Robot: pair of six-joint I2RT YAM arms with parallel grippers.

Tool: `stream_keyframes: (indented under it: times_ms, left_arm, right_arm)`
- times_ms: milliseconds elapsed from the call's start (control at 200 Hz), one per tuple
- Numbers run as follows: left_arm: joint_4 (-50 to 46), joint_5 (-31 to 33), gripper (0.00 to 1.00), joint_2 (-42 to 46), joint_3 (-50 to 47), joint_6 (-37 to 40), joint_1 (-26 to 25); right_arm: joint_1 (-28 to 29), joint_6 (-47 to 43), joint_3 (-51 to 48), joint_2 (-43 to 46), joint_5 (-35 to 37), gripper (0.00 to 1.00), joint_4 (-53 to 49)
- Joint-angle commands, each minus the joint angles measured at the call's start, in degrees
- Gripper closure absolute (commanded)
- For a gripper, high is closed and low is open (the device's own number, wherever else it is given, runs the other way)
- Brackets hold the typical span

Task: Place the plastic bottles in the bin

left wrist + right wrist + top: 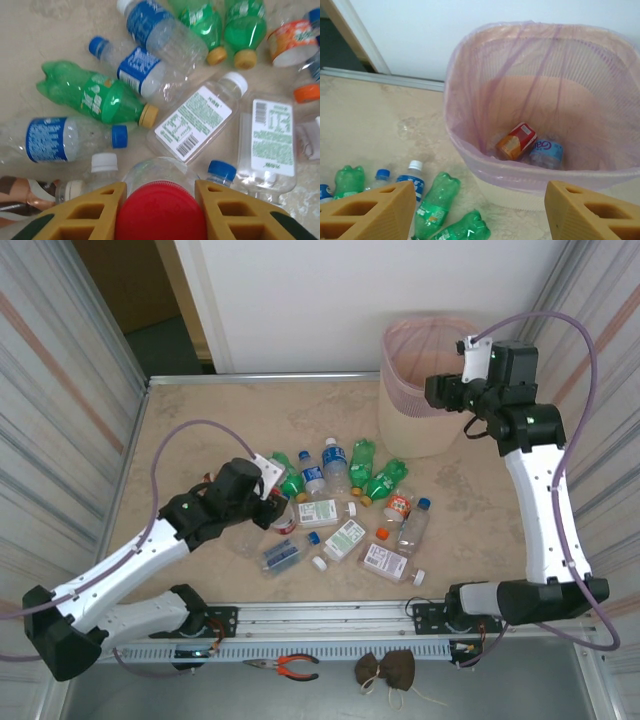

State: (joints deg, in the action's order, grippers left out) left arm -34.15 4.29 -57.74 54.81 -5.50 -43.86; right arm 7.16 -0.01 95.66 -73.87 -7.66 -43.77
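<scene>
Clamping the red-capped bottle [160,212] by its rigid cap, my left jaws spare its probably light, crushable body; right jaws stand open, empty.

Packed, touching bottles [345,538] crowd mid-table; the table [200,415] lies bare beyond, and the bin [410,430] gapes open.

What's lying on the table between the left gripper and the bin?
In the top view, green and blue-labelled plastic bottles lie scattered between the left gripper and the bin.
</scene>
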Motion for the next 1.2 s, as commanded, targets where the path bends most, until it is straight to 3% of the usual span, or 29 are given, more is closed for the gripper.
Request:
stream_keyframes:
  times_ms: [0, 175, 326, 752, 967, 1192]
  left_arm:
    - [-2.71, -0.97, 0.79, 1.36, 5.19, 2.12, -0.21]
    - [-4.78, -4.68, 0.79, 0.18, 11.8, 3.59, -0.18]
    - [-6.63, -11.66, 0.79, -2.46, 17.6, 5.38, -0.18]
    - [8.51, -36.44, 0.79, -4.83, 18.7, 4.97, -0.18]
    - [13.86, -45.79, 0.79, -5.39, 19.08, 5.4, -0.18]
    - [16.8, -49.46, 0.79, -5.66, 19.28, 6.02, -0.2]
  right_arm:
    - [2.05, 0.42, -1.86, 3.21, -2.11, 0.33, -1.31]
    - [6.97, -1.51, -8.72, 8.02, -9.73, 0.32, 2.84]
    - [12.43, -4.05, -15.49, 11.9, -16.26, 0.3, 7.81]
    - [28.17, -12.76, -25.36, 15.89, -28.44, 0.2, 13.05]
    - [34.02, -15.14, -27.69, 16.74, -26.21, 0.11, 10.39]
    - [34.89, -15.23, -28.68, 16.91, -26.35, 0.16, 8.22]
